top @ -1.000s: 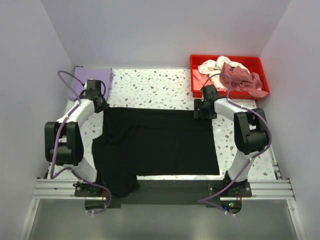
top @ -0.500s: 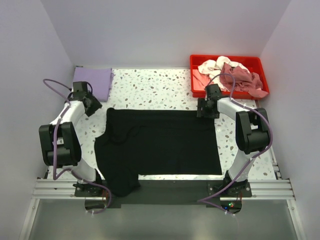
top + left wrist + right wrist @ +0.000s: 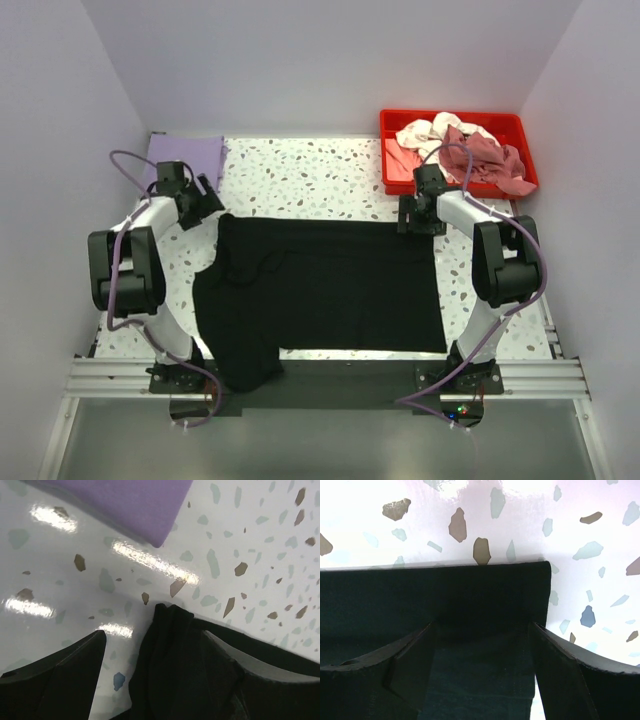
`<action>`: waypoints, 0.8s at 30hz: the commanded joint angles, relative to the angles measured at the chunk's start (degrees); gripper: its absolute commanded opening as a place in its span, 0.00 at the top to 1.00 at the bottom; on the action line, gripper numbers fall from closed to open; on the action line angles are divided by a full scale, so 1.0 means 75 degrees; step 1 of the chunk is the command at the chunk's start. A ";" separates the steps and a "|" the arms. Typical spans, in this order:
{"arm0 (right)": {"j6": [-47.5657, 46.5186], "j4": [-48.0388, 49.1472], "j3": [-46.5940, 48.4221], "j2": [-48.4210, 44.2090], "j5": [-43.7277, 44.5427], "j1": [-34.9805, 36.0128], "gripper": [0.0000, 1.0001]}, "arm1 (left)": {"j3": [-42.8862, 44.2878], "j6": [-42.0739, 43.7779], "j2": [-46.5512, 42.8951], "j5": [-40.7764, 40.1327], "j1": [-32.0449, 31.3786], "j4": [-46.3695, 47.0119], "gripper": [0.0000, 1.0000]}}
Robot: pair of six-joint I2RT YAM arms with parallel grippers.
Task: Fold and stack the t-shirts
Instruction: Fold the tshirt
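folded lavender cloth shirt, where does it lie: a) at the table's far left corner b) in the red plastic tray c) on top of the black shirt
a: the folded lavender cloth shirt lies flat at the far left corner of the speckled table, apart from the large black cloth shirt.

- L arm [image 3: 150,225]: elbow folded out to the left, forearm reaching fwd, wrist turned inward.
- L gripper [image 3: 200,196] [image 3: 153,632]: low, fingers [image 3: 60,680] spread wide, nothing pinched.
- R arm [image 3: 470,212]: elbow out to the right, forearm angled fwd and inward.
- R gripper [image 3: 418,215] [image 3: 482,625]: pointing down, fingers [image 3: 370,680] wide apart, no grip.
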 commanded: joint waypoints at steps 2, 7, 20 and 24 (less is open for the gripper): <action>-0.0165 -0.0074 0.0191 -0.0208 -0.0054 -0.0039 0.23 | 0.1169 0.1951 0.0885 -0.0266 -0.0819 0.0054 0.20; -0.0247 -0.0086 0.0179 -0.0173 -0.0066 -0.0039 0.23 | 0.1908 0.2811 0.1392 -0.1194 -0.0975 -0.0440 0.26; -0.0306 -0.0168 0.0179 0.0096 0.0204 -0.0039 0.24 | 0.1710 0.4055 0.1416 -0.0093 -0.1162 -0.0979 0.39; -0.0352 -0.0144 0.0168 0.0155 0.0238 -0.0039 0.24 | 0.1663 0.4101 0.1392 0.0129 -0.1174 -0.1038 0.45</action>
